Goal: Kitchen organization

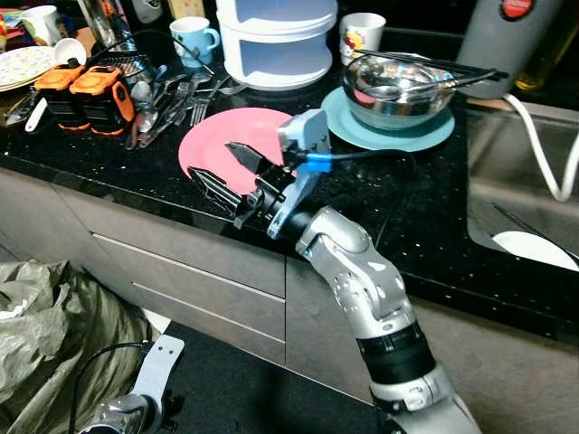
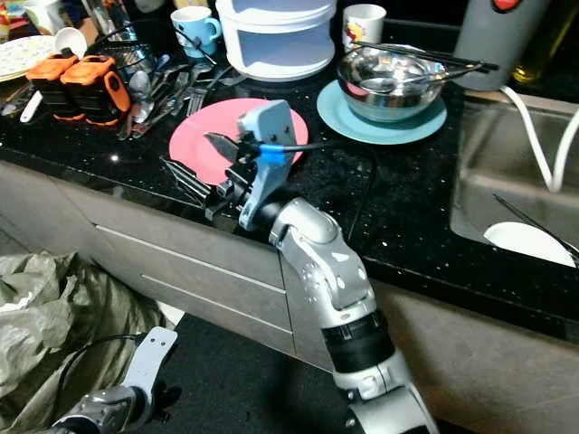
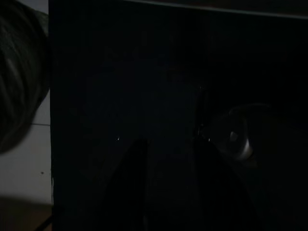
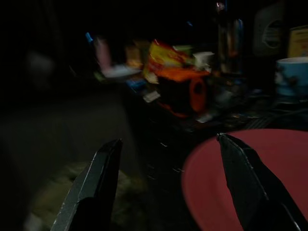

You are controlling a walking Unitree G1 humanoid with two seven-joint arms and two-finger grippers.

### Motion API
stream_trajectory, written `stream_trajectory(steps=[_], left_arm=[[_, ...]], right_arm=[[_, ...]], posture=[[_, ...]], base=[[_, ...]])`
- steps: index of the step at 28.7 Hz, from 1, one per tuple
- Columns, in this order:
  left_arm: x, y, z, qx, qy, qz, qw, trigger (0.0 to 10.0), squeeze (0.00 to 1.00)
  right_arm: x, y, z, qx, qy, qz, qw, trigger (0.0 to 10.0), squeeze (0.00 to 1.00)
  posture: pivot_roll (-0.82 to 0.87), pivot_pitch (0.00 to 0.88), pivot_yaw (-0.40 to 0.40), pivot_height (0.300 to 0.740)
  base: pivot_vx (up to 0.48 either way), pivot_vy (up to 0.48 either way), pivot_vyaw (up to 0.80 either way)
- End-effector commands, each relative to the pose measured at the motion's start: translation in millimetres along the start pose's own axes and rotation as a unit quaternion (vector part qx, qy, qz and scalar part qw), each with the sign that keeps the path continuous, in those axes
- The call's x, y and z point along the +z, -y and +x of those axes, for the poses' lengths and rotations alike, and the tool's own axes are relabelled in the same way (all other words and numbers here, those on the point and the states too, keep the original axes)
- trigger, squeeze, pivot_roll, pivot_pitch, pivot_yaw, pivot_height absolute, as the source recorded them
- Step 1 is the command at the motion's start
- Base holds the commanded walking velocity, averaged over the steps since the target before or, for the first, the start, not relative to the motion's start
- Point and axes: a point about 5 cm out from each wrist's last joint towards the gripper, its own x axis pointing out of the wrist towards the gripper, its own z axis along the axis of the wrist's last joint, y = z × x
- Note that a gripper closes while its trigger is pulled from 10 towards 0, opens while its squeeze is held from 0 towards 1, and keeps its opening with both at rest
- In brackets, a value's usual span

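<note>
Pink plate (image 1: 237, 145) flat on black countertop (image 1: 407, 217) near front edge, round, plain, no long axis, no readable writing. Head views: right gripper (image 1: 221, 168) fingers spread wide, straddling plate's front rim; steel bowl (image 1: 398, 90) on teal plate (image 1: 389, 131) behind; orange cases (image 1: 86, 95) toward left edge; left gripper (image 1: 149, 380) hanging low by drawers. Right wrist view: plate (image 4: 255, 178) beside one finger (image 4: 250, 178), the other finger over the dark beyond the plate. Left wrist view: dark, finger state unclear.
</note>
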Motion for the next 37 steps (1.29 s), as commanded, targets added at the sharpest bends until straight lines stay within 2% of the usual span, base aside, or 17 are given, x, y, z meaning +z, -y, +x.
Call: stream_trajectory(steps=[1,3,6,8,9,11,13,14,16,20,21,23,24,25,28,29,37], left_arm=[[-10,0.2,-0.9,-0.001,-0.021,0.0,1.0,10.0,0.0],[-10,0.4,-0.9,-0.001,-0.021,0.0,1.0,10.0,0.0],[-11,1.3,-0.6,-0.002,-0.022,0.0,1.0,10.0,0.0],[-12,2.1,-0.3,-0.003,-0.022,0.0,1.0,10.0,0.0],[-12,2.1,-0.3,-0.003,-0.022,0.0,1.0,10.0,0.0],[-12,2.7,-0.2,-0.004,-0.023,0.001,1.0,10.0,0.0],[-12,2.8,-0.2,-0.005,-0.024,0.002,1.0,10.0,0.0],[-12,2.8,-0.2,-0.005,-0.024,0.001,1.0,10.0,0.0],[-12,2.8,-0.1,-0.004,-0.023,0.0,1.0,10.0,0.0],[-12,2.9,0.0,-0.004,-0.023,0.001,1.0,10.0,0.0],[-11,3.0,0.1,-0.004,-0.022,0.001,1.0,10.0,0.0],[-11,3.0,0.1,-0.004,-0.022,0.001,1.0,10.0,0.0],[-11,3.2,0.2,-0.004,-0.022,0.001,1.0,10.0,0.0],[-11,3.2,0.2,-0.004,-0.022,0.001,1.0,10.0,0.0],[-11,3.4,0.3,-0.004,-0.021,0.001,1.0,10.0,0.0],[-11,3.5,0.3,-0.004,-0.021,0.001,1.0,10.0,0.0],[-11,4.0,0.6,-0.004,-0.018,-0.001,1.0,10.0,0.0]], right_arm=[[-2,-0.3,1.6,-0.002,-0.013,-0.031,0.999,10.0,0.0],[-2,0.4,1.6,-0.001,-0.019,-0.044,0.999,10.0,0.0],[5,0.8,0.3,0.04,-0.019,-0.068,0.997,10.0,0.0],[17,1.9,-4.2,0.096,-0.018,-0.102,0.99,10.0,0.0],[17,1.9,-4.2,0.096,-0.018,-0.102,0.99,10.0,0.0],[24,4.7,-7.7,0.133,-0.034,-0.152,0.979,10.0,0.0],[24,3.3,-9.0,0.17,-0.064,-0.208,0.961,10.0,0.0],[24,1.4,-9.4,0.184,-0.071,-0.22,0.955,10.0,0.0],[23,-3.3,-7.8,0.196,-0.068,-0.218,0.953,10.0,0.0],[5,-9.6,7.2,0.169,-0.094,-0.239,0.952,10.0,0.0],[-1,-11.6,15.1,0.145,-0.1,-0.237,0.955,10.0,0.0],[-2,-12.5,18.0,0.135,-0.1,-0.232,0.958,10.0,0.0],[-1,-14.8,23.4,0.111,-0.083,-0.192,0.972,10.0,0.0],[-1,-14.8,23.4,0.111,-0.083,-0.192,0.972,10.0,0.0],[-2,-8.2,29.7,0.058,-0.078,-0.147,0.984,10.0,0.0],[-3,-2.1,31.4,0.033,-0.086,-0.145,0.985,10.0,0.0],[-1,16.6,35.9,-0.02,-0.091,-0.156,0.983,10.0,0.0]], posture=[[0.03,0.119,0.033,0.74],[0.03,0.113,0.031,0.74],[0.03,0.102,0.03,0.74],[0.02,0.091,0.033,0.74],[0.02,0.091,0.033,0.74],[0.02,0.09,0.033,0.74],[0.02,0.089,0.03,0.74],[0.02,0.089,0.03,0.74],[0.02,0.088,0.028,0.74],[0.03,0.088,0.025,0.74],[0.03,0.091,0.025,0.74],[0.03,0.091,0.025,0.74],[0.03,0.093,0.025,0.74],[0.03,0.093,0.025,0.74],[0.03,0.091,0.023,0.74],[0.03,0.09,0.021,0.74],[0.03,0.093,0.019,0.74]], base=[[0.0,0.0,0.0],[0.0,0.0,0.0],[0.0,0.0,0.0],[0.0,0.0,0.0],[0.0,0.0,0.0],[0.0,0.0,0.0],[0.0,0.0,0.0],[0.0,0.0,0.0],[0.0,0.0,0.0],[0.0,0.0,0.0],[0.0,0.0,0.0],[0.0,0.0,0.0],[0.0,0.0,0.0],[0.0,0.0,0.0],[0.0,0.0,0.15],[0.0,0.0,0.8],[0.0,0.0,0.8]])
